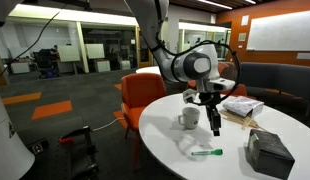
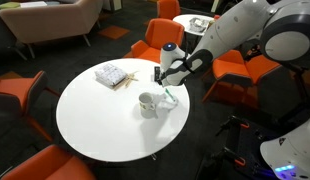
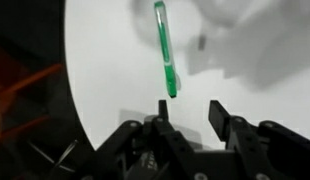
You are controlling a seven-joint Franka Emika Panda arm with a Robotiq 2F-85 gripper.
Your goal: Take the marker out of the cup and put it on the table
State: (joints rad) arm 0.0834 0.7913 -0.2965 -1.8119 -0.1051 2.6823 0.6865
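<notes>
The green marker [image 1: 206,153] lies flat on the large round white table [image 1: 165,140], outside the cup. It also shows in an exterior view [image 2: 170,97] and in the wrist view [image 3: 165,50]. The white cup [image 1: 189,117] stands upright on the table, a little apart from the marker, and shows in both exterior views [image 2: 148,104]. My gripper [image 1: 214,122] hangs above the table beside the cup. In the wrist view my gripper [image 3: 190,112] is open and empty, with the marker's near end just beyond the fingertips.
A dark box [image 1: 267,150] and a stack of papers [image 1: 240,106] lie on the table; the papers also show in an exterior view [image 2: 113,74]. Orange chairs [image 2: 25,95] ring the table. A smaller white table [image 2: 195,22] stands farther off.
</notes>
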